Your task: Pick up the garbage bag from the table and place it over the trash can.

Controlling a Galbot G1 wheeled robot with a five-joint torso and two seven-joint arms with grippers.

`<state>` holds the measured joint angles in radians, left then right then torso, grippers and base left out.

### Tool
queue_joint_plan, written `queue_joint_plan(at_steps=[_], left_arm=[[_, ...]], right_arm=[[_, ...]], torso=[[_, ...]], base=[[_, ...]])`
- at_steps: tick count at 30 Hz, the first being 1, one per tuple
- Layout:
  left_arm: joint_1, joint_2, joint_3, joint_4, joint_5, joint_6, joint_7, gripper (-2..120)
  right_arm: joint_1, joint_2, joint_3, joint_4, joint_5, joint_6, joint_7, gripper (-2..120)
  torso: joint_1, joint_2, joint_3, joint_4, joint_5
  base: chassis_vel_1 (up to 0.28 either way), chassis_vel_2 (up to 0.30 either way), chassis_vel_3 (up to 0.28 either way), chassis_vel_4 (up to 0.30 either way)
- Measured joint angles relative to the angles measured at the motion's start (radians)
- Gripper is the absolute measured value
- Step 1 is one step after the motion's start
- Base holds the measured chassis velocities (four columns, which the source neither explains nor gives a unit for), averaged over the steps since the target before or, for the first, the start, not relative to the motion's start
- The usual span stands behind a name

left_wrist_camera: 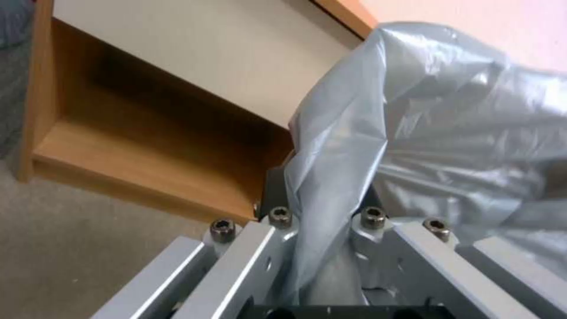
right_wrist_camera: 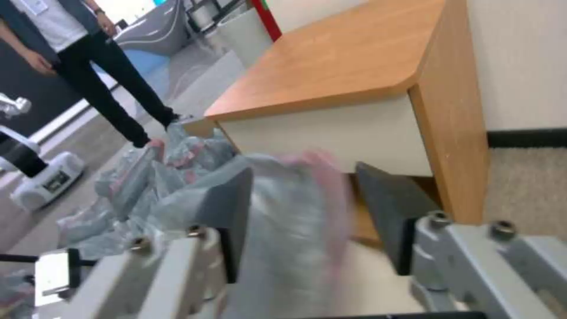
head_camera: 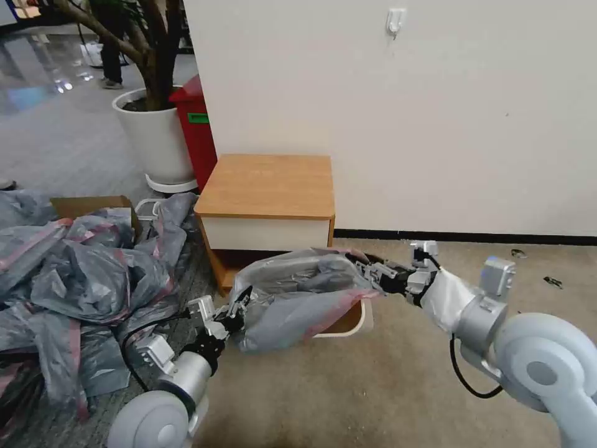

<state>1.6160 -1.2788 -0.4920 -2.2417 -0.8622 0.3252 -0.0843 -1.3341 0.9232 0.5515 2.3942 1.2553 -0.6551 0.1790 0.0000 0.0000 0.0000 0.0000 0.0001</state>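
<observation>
At the near left edge of the garbage bag point(head_camera: 298, 298), our left pincer point(head_camera: 238, 309) is clamped on a fold of the thin film; in the left wrist view the crinkled grey plastic point(left_wrist_camera: 413, 133) runs down between its metal fingers point(left_wrist_camera: 277, 195). Our right pincer point(head_camera: 364, 269) reaches in at the bag's far right edge with its dark flat pads point(right_wrist_camera: 384, 212) spread apart and the pinkish rim band lying between them; we cannot tell whether they touch it. The bag billows over the trash can point(head_camera: 348, 323), hiding all but a cream corner of rolled rim. Just behind stands the desk point(head_camera: 267, 183), its orange-brown top smooth, its drawer front white. A heap of grey-and-pink bags point(head_camera: 74, 274) lies to the left on the carpet.
</observation>
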Motion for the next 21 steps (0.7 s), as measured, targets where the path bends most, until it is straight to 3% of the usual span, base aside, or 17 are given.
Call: queue_joint_plan(at_steps=[6,11,13,16,21], left_arm=[[-0.006,0.005,-0.006,0.009,0.008,-0.006,-0.016,5],[-0.010,0.006,-0.003,0.010,0.018,-0.045,-0.057,5],[-0.010,0.006,-0.002,0.010,0.018,-0.047,-0.058,5],[-0.011,-0.010,0.000,0.011,0.023,-0.082,-0.084,5],[-0.012,-0.020,0.000,0.005,0.024,-0.086,-0.091,5]], right_arm=[[-0.052,0.032,0.012,0.058,0.106,0.043,0.120,74],[-0.087,0.109,-0.019,0.107,0.134,0.165,0.257,92],[-0.089,0.113,-0.020,0.107,0.134,0.171,0.264,93],[-0.146,0.224,-0.066,0.109,0.178,0.300,0.403,100],[-0.176,0.298,-0.094,0.109,0.224,0.359,0.464,100]], torso=[[0.000,0.000,0.000,-0.0001,-0.0002],[0.000,0.000,0.000,0.0000,-0.0003],[0.000,0.000,0.000,0.0000,-0.0002],[0.000,0.000,0.000,0.0000,-0.0002],[0.000,0.000,0.000,0.0000,-0.0001]], base=[[0.000,0.000,0.000,0.000],[0.000,0.000,0.000,0.000],[0.000,0.000,0.000,0.000],[0.000,0.000,0.000,0.000],[0.000,0.000,0.000,0.000]])
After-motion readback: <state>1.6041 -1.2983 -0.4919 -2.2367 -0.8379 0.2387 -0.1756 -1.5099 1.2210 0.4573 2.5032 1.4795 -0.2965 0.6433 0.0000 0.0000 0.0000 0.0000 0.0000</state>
